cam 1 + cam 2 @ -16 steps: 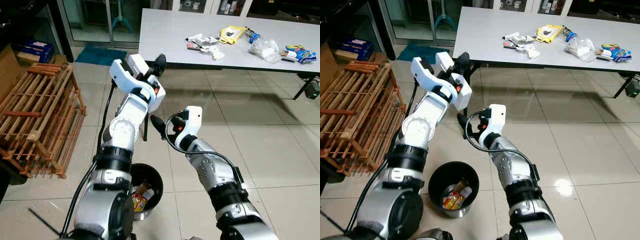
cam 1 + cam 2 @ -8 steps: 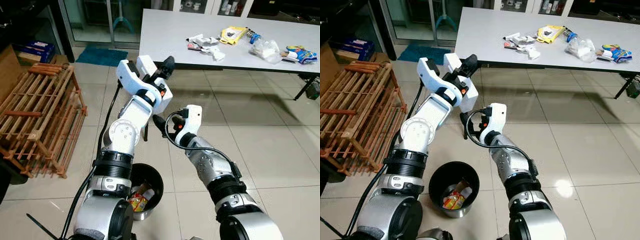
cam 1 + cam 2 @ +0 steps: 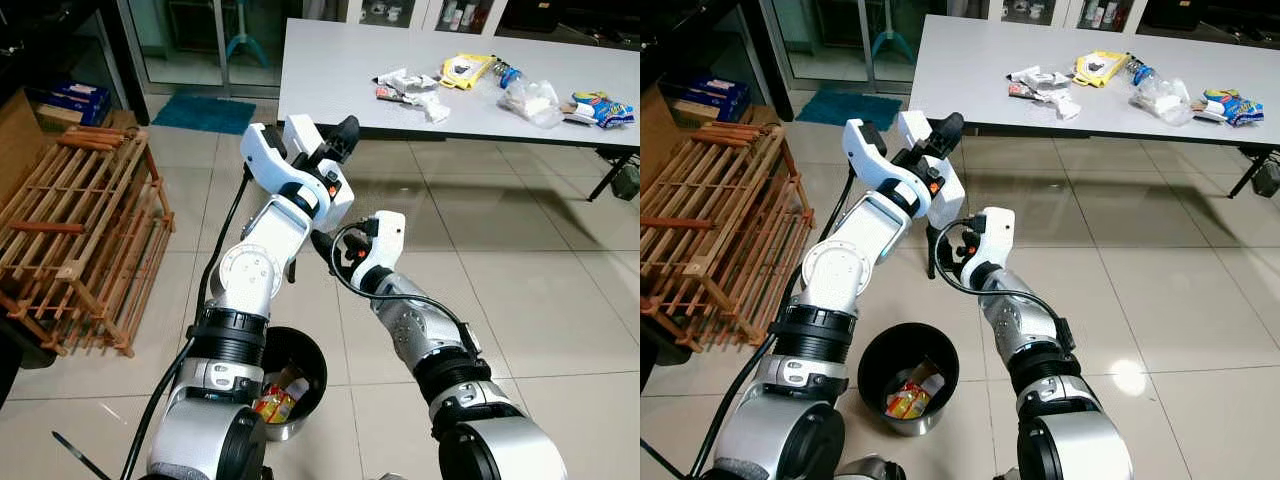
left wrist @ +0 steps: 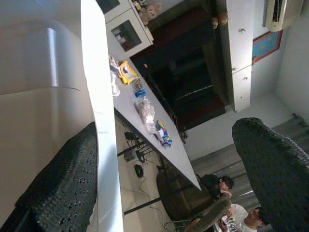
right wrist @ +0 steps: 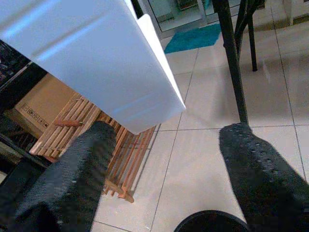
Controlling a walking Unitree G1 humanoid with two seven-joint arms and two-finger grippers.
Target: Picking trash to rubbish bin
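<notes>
The trash (image 3: 410, 82) lies on the white table (image 3: 330, 70), well ahead of the left gripper (image 3: 340, 135) and right gripper (image 5: 159, 159); both jaws are spread and empty.

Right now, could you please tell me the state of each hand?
Left hand: open, holding nothing, raised toward the table.
Right hand: open, holding nothing, beyond the bin.

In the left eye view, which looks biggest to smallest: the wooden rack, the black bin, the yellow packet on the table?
1. Wooden rack, largest.
2. Black bin, partly hidden by the left arm.
3. Yellow packet, smallest, though it lies farthest from the camera, which shrinks it.
</notes>
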